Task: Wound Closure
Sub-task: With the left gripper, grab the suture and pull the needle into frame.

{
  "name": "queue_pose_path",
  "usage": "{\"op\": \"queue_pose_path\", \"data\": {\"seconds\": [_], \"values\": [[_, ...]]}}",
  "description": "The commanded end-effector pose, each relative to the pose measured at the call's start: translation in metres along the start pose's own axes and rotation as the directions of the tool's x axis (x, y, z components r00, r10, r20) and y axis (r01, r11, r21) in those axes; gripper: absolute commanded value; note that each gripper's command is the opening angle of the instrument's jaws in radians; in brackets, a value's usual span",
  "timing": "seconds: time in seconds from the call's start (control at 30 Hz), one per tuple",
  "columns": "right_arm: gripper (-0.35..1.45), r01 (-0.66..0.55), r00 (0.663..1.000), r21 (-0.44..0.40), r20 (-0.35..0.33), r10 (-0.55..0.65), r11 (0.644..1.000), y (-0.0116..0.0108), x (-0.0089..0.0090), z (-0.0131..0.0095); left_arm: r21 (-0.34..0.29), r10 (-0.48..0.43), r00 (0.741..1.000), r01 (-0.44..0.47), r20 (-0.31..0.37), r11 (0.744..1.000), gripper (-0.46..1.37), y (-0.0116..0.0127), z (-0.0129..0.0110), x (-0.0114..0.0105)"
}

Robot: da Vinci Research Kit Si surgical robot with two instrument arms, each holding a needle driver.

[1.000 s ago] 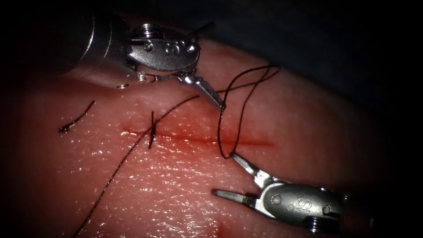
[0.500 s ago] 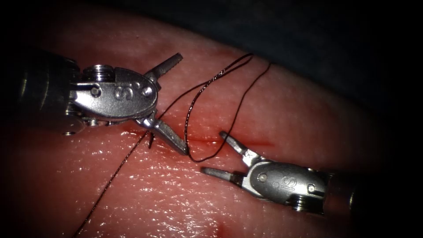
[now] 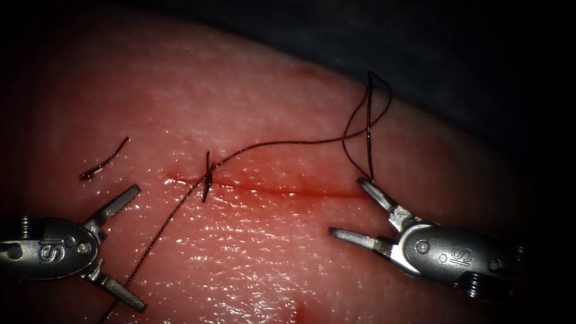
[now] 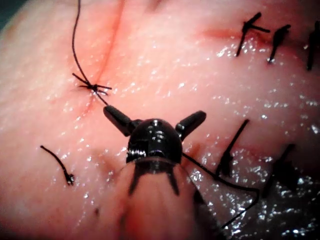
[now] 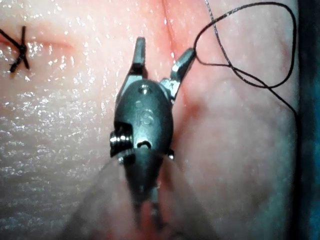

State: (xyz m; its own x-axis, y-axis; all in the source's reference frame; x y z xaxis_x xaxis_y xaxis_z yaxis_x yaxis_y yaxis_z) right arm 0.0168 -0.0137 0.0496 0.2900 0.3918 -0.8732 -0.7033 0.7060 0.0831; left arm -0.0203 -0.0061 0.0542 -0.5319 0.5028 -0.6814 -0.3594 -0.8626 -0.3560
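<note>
The cut [image 3: 282, 191] runs across the tissue [image 3: 252, 114] with red fluid along it. A knotted stitch [image 3: 207, 177] sits near its left end. From the knot the thread [image 3: 288, 143] leads right into a loose loop [image 3: 367, 114]. That loop hangs down to the upper jaw of my right tool [image 3: 346, 206], which stands open and holds nothing. A second strand [image 3: 157, 231] runs down-left from the knot, just past the open jaws of my left tool [image 3: 138, 248], which also holds nothing. The left wrist view shows the left tool [image 4: 155, 112] below the knot [image 4: 92, 87]. In the right wrist view the loop [image 5: 250, 45] touches one jaw of the right tool [image 5: 165, 47].
A cut end of thread [image 3: 105, 159] lies on the tissue left of the knot, also seen as a cut end [image 4: 57, 162] in the left wrist view. Several older stitches [image 4: 250, 27] cross another line on the tissue. The tissue's dark far edge [image 3: 420, 84] passes behind the loop.
The left tool came down from the upper left, crossed the cut with the loop around its lower jaw, then left the loop and drew back to the lower left. The loop and right tool shifted right.
</note>
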Motion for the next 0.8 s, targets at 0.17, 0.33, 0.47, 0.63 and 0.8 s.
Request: {"op": "queue_pose_path", "data": {"seconds": [0.17,0.33,0.47,0.63,0.8], "values": [[0.69,-0.013,1.000,0.009,0.027,0.012,1.000,-0.0004,-0.0012,-0.0017,0.035,-0.050,0.998,0.048,0.045,0.998,1.13,0.0011,0.0011,-0.0017],[0.67,-0.042,0.996,0.021,0.081,0.040,0.999,-0.0016,-0.0025,-0.0041,0.073,-0.110,0.984,0.101,0.142,0.992,0.85,0.0019,0.0021,-0.0034],[0.67,-0.046,0.996,0.033,0.076,0.043,0.998,-0.0023,-0.0025,-0.0053,0.111,-0.176,0.943,0.150,0.283,0.982,0.19,0.0020,0.0020,-0.0041],[0.67,-0.052,0.995,0.036,0.086,0.049,0.998,-0.0031,-0.0020,-0.0063,0.151,-0.211,0.886,0.162,0.413,0.975,0.38,0.0024,0.0019,-0.0052],[0.68,-0.057,0.995,0.056,0.081,0.052,0.997,-0.0039,-0.0014,-0.0067,0.169,-0.231,0.826,0.166,0.514,0.972,0.66,0.0026,0.0027,-0.0064]]}}
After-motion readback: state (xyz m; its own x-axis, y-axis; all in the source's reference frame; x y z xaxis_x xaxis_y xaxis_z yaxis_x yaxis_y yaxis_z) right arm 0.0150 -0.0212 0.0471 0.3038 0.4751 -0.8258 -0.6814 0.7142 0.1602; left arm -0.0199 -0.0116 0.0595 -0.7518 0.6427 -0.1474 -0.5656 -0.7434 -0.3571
